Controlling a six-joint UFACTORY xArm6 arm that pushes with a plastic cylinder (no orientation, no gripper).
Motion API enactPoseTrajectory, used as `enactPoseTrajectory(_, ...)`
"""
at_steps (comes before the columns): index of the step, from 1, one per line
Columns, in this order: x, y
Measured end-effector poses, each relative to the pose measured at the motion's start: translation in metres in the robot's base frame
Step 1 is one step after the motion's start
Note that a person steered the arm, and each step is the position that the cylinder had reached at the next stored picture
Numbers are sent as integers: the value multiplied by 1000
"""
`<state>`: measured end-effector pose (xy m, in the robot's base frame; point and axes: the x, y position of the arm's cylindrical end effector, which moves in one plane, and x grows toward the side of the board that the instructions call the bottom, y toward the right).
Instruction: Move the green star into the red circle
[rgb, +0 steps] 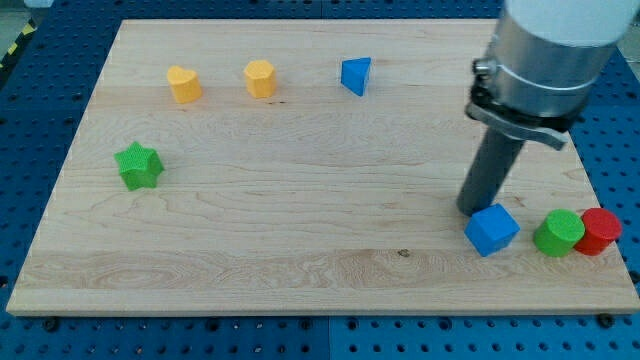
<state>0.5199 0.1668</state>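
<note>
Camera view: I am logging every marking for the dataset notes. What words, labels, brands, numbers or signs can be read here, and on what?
None: no readable text on the wooden board, the blocks, the arm or the blue table.
The yellow-black stripes at the view's top left are a pattern only.

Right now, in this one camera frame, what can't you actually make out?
- My tip: whether it touches the blue cube; the single camera view shows them close, no clear gap.
- Arm above the rod: cut off by the view's top edge.
- Red circle: its left side hidden behind the green circle.
- Green star: fully visible, far left.
</note>
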Motion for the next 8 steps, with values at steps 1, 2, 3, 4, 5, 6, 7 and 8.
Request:
enactPoseTrajectory(1, 0, 11)
enactPoseTrajectory(2, -3, -14)
enactPoseTrajectory(3, 7, -92)
enactPoseTrajectory(4, 33, -198)
enactPoseTrajectory(5, 42, -328)
enactPoseTrajectory(6, 23, -437)
enactPoseTrajectory(7, -18, -471)
enactPoseTrajectory(8, -49, -436)
